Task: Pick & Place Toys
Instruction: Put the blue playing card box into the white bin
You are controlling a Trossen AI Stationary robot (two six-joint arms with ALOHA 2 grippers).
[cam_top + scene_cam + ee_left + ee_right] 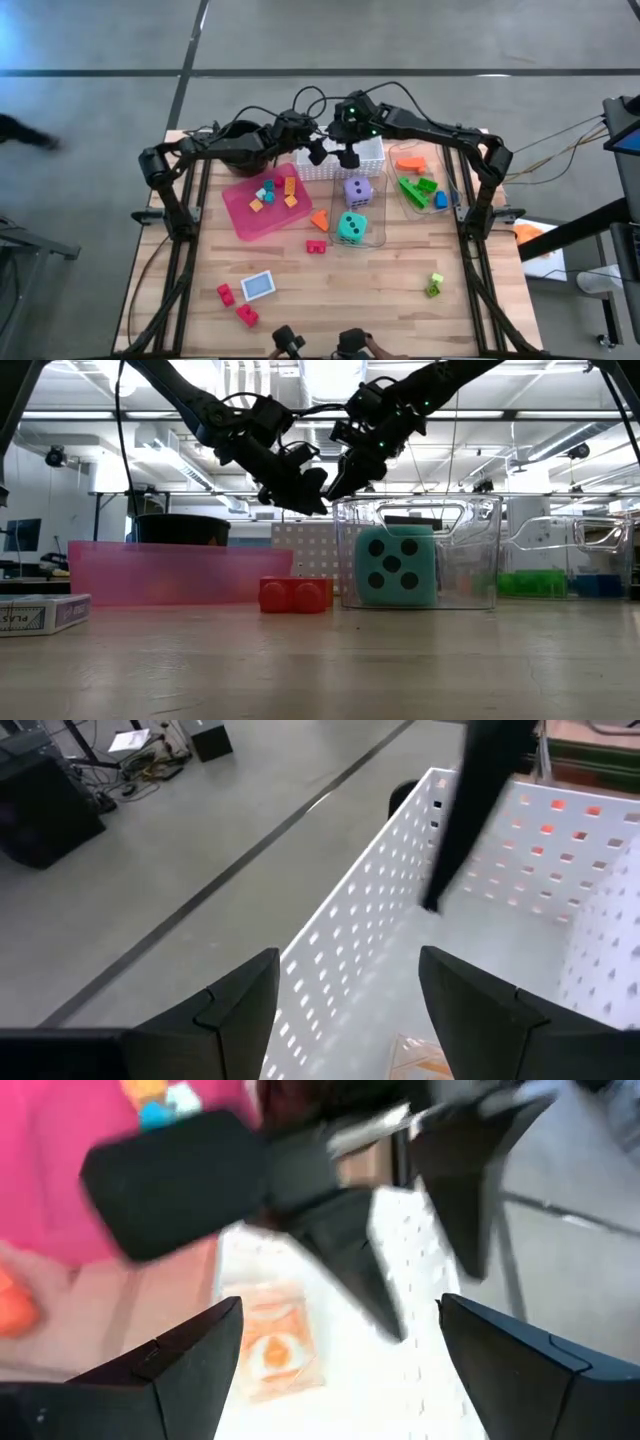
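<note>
Both arms meet up high over the white basket (340,165), which sits at the far middle of the table (330,300), about 12 o'clock from the table's centre. The left gripper (318,152) hangs over the basket's left end with its fingers (240,1005) spread apart and nothing between them. The right gripper (349,156) hangs just beside it, at 3 o'clock from the left one, also spread wide and holding nothing. In the wrist views a small card (272,1348) with an orange picture lies flat on the basket floor under the two grippers. The pink tray (240,212) lies at 8 o'clock from the basket and has little orange and blue bricks (268,192) in it. A black pot (240,145) stands at 9 o'clock from the basket. A clear box (378,225) at 6 o'clock from the basket holds the purple die (357,191) and the teal die (351,228), purple farther back. Another clear box (400,195) at 3 o'clock has green, orange and blue bricks (415,185) inside. On the bare table lie an orange brick (320,219) and a red brick (316,246) near the tray, two more red bricks (236,305) and a blue card (258,286) at the near left, and a green brick (434,285) at the near right.
</note>
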